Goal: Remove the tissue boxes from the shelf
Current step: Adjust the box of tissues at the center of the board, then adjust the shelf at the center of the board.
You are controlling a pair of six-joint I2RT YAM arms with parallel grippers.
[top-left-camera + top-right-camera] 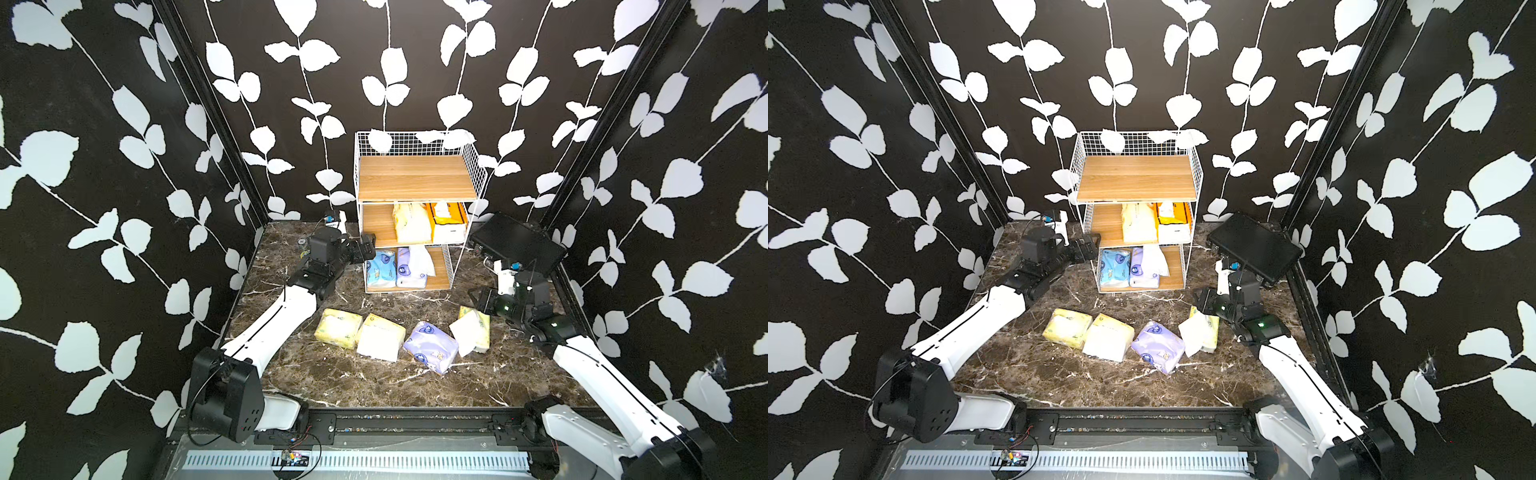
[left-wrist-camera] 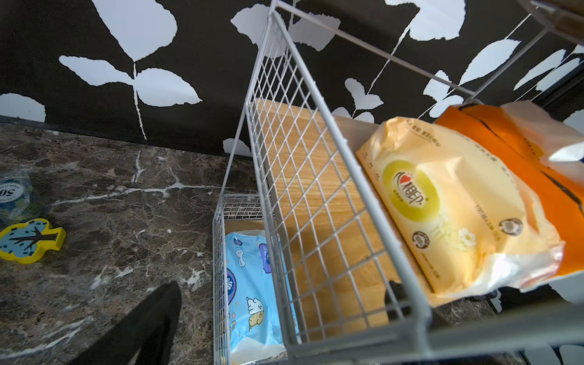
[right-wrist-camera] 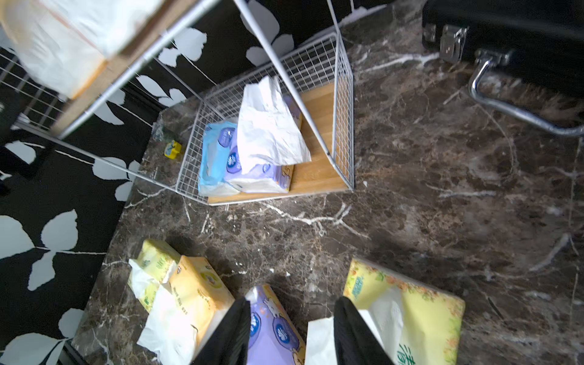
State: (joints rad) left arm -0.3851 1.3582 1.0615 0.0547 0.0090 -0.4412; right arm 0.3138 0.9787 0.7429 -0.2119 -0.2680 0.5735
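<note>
The shelf point(image 1: 415, 176) stands at the back of the table, its top board bare. Its middle tier holds a pale yellow pack point(image 1: 411, 222) and an orange-and-white box point(image 1: 449, 222). A light blue pack point(image 1: 380, 268) and a lavender pack point(image 1: 411, 272) sit on the bottom tier. Several more tissue boxes lie on the table in front, among them a yellow one point(image 1: 338, 327) and a lavender one point(image 1: 430, 345). My left gripper point(image 2: 281, 286) is open at the shelf's left front corner, one finger point(image 2: 395, 294) behind the wire side. My right gripper point(image 3: 292, 305) hangs open and empty over the table's rightmost yellow pack.
A flat black case point(image 1: 517, 243) leans at the back right, close behind my right arm. A yellow-and-blue toy point(image 2: 28, 240) and a small bottle point(image 2: 15, 196) lie on the marble left of the shelf. Patterned walls close in three sides.
</note>
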